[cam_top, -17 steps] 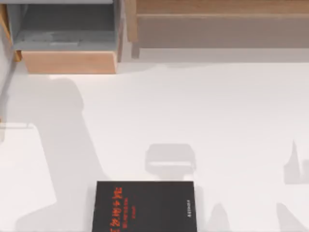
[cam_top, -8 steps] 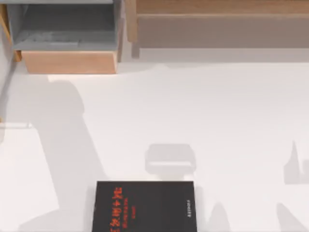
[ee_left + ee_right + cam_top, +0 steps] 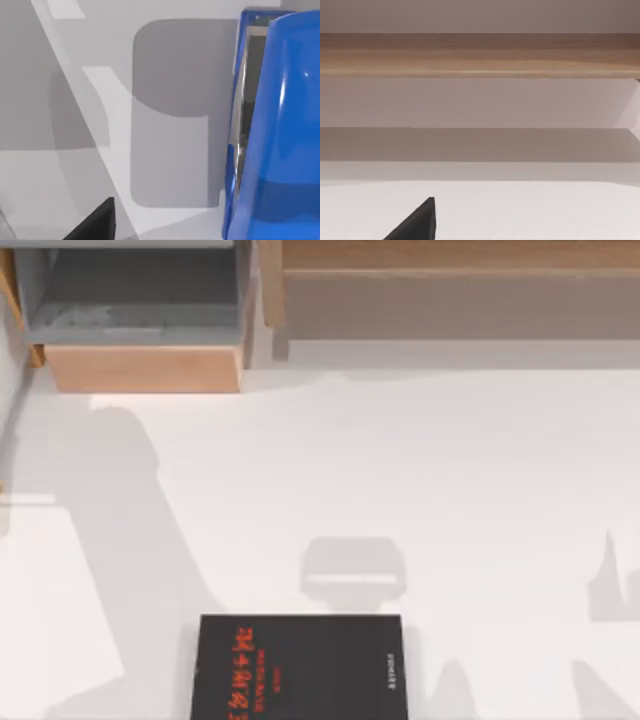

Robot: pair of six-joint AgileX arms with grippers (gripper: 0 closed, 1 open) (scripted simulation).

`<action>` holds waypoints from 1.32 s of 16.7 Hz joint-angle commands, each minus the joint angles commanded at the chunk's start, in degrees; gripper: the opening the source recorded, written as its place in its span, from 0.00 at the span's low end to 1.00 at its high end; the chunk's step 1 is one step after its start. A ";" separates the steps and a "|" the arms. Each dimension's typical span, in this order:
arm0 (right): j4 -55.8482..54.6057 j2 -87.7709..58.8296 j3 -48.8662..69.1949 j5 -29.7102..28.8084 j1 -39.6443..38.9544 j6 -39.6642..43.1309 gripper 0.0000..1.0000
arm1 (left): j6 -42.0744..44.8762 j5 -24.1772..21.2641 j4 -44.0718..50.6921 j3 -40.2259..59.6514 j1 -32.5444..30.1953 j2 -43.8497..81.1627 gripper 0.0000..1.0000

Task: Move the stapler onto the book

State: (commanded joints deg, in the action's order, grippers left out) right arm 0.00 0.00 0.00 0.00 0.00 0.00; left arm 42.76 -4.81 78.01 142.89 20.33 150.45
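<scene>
You're early in this one: the flat rectangular book with the black cover and red-orange script lettering (image 3: pixel 297 668) lies at the near edge of the white surface (image 3: pixel 400 470), roughly centre, and its cover is bare. Nothing blue sits on it, so the placing is not yet done.

Now the left wrist view: the narrow bright-blue stapler (image 3: pixel 280 135) looms very close, blue top over a metal strip, lying on the pale surface with soft shadows beside it. One black fingertip (image 3: pixel 97 222) of the left hand pokes in at the picture's corner, apart from the stapler, not touching it. I cannot tell whether that left hand is released or clenched; what I can say is that no finger is seen on the stapler, so to my eye the grasp has not been made.

The right wrist view looks across the surface to a light wooden shelf edge (image 3: pixel 480 55) at the far side, with one black fingertip (image 3: pixel 417 222) of the right hand in the corner. Released or clenched, I cannot tell; it looks parked.

At the far left there's an open grey box with a wooden front (image 3: pixel 140 320), well apart from the book.

So what's left for you, as I judge it: close on the stapler, lift, carry to the book, set down.
</scene>
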 joint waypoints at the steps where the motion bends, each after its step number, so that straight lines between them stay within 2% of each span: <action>1: 0.00 0.00 0.00 0.00 0.00 0.00 1.00 | -0.14 0.02 -1.42 -0.91 -0.12 0.32 1.00; 5: 0.00 0.00 0.00 0.00 0.00 0.00 1.00 | -0.67 0.10 -5.78 -3.05 -0.85 2.14 1.00; 10: 0.00 0.00 0.00 0.00 0.00 0.00 1.00 | -0.70 0.11 -5.99 -3.19 -0.91 2.36 1.00; 22: 0.00 0.00 0.00 0.00 0.00 0.00 1.00 | -0.70 0.11 -5.99 -3.19 -0.91 2.36 0.10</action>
State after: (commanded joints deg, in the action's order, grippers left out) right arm 0.00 0.00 0.00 0.00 0.00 0.00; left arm 42.06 -4.69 72.02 139.71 19.41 152.81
